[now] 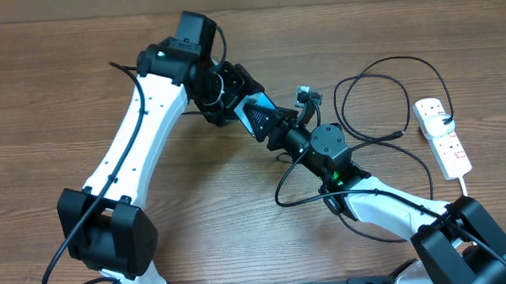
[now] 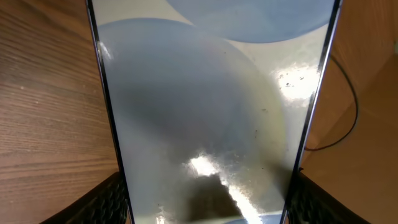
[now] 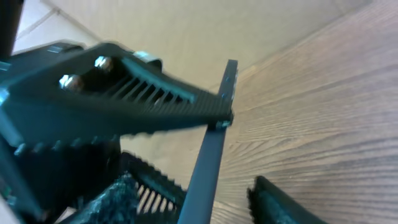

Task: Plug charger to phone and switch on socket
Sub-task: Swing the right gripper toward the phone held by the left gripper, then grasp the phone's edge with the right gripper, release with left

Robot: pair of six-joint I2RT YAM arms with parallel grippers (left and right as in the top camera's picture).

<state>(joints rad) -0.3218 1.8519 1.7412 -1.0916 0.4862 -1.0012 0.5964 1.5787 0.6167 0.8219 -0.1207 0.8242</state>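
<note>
Underneath everything, a brown tabletop (image 1: 239,227) of matt wood with fine straight grain.

Reaching from the near left toward the far middle, the left arm (image 1: 139,133): smooth white shell, black joints, a thin black wire along its length. From the near right, the right arm (image 1: 382,207), in the same white and black, with a small green light on its round black wrist joint.

Held up between the two, near the middle of the scene, the phone (image 2: 205,106): a slim flat rectangle of glossy glass with thin black edges. Pale blue-grey across the face in the left wrist view, smeared with bright glare and a few specks. Edge-on in the right wrist view, no more than a thin dark slat.

At the far right, lying flat, the socket (image 1: 443,135): an elongated strip of white plastic with small red marks, a white cord (image 1: 465,178) trailing toward the near side.

Just left of it, the charger (image 2: 357,106): thin black cable in loose round loops on the wood, apart from the phone. Plug tip too small to pick out.

Clamped on the phone's two long edges, the left fingers (image 2: 107,200), black with a cross-hatched rubbery texture.

Spread wide apart, the right fingers (image 3: 277,208), black and pebbled, gripping nothing, with the phone's thin edge standing between them. Contact with it not clear.
</note>
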